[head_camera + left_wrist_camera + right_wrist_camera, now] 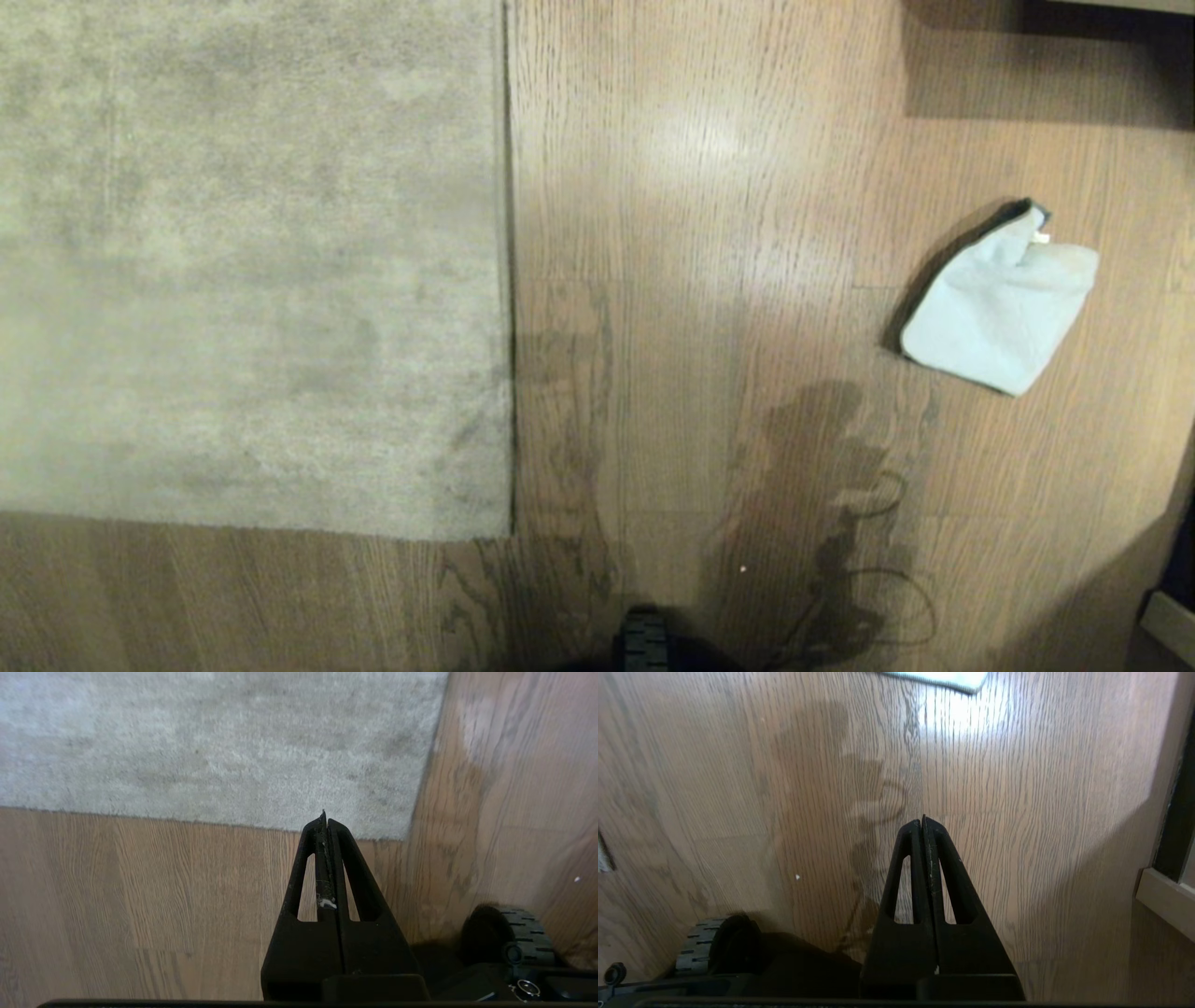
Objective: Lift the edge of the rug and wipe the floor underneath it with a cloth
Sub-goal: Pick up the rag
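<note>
Black fingers (325, 826) of both grippers pressed together, empty, above floor (1017, 812).

We are seeing oak-grain wooden floor (709, 280) showing slight sheen; rug edge (499, 280) showing matt short pile; cloth (999, 313) at 3 o'clock looking soft.

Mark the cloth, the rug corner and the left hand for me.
cloth (999, 313), head view, middle of the crumpled rag.
rug corner (485, 518), head view, pile just inside the near corner.
left hand (324, 816), left wrist view, tips of the shut fingers.
</note>
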You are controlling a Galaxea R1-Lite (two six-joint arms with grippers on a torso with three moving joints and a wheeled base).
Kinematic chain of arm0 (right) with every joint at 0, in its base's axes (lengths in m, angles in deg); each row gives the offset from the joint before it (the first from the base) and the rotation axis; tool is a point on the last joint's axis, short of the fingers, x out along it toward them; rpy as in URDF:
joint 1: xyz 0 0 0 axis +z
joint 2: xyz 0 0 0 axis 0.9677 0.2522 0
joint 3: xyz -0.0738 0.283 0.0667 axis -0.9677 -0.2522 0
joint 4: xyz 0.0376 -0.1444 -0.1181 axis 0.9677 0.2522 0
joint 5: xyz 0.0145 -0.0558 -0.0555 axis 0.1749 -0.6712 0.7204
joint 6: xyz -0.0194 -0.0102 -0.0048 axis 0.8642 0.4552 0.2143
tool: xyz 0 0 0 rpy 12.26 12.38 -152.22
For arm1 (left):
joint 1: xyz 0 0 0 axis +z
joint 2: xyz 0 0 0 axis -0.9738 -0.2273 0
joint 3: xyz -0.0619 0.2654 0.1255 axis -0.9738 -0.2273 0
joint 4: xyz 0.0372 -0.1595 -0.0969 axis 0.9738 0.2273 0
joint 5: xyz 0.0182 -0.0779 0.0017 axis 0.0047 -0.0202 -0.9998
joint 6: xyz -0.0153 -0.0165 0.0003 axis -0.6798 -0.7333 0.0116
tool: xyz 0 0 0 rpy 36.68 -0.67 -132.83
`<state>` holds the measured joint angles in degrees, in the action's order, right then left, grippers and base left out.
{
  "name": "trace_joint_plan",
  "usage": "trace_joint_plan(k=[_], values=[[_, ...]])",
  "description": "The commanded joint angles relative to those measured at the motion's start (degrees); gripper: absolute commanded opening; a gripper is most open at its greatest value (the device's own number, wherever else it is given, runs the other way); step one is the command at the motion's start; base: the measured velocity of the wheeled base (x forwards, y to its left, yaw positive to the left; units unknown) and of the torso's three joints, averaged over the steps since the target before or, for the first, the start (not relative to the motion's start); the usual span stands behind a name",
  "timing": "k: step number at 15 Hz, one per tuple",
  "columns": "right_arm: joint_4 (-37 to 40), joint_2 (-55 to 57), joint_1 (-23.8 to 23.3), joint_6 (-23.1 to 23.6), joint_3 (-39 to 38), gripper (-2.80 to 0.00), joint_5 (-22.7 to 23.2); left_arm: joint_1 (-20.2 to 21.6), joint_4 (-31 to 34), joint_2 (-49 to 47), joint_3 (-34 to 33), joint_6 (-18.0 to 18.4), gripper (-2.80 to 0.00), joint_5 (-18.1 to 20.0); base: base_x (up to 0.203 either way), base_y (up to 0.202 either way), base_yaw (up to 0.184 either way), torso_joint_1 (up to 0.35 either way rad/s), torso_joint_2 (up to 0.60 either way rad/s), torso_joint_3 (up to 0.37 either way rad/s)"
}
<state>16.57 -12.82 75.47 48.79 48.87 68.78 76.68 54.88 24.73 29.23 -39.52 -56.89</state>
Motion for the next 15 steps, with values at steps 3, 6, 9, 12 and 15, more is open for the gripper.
trace_joint_plan(k=[3,6,9,12,15], values=[[0.0,0.0,0.0,0.0,0.0,-2.80,0.0,0.0,0.0,-0.1,0.0,0.0,-2.80,-0.1,0.000,0.000,0.000,0.002,0.00,-0.121],[0.0,0.1,0.0,0.0,0.0,-2.80,0.0,0.0,0.0,-0.1,0.0,0.0,-2.80,-0.1,0.000,0.000,0.000,0.001,0.00,-0.011],[0.0,0.1,0.0,0.0,0.0,-2.80,0.0,0.0,0.0,-0.1,0.0,0.0,-2.80,-0.2,0.000,0.000,0.000,0.000,0.00,0.000],[0.0,0.0,0.0,0.0,0.0,-2.80,0.0,0.0,0.0,-0.1,0.1,0.0,-2.80,-0.2,0.000,0.000,0.000,0.000,0.00,0.000],[0.0,0.0,0.0,0.0,0.0,-2.80,0.0,0.0,0.0,-0.1,0.1,0.0,-2.80,-0.2,0.000,0.000,0.000,0.000,0.00,0.000]])
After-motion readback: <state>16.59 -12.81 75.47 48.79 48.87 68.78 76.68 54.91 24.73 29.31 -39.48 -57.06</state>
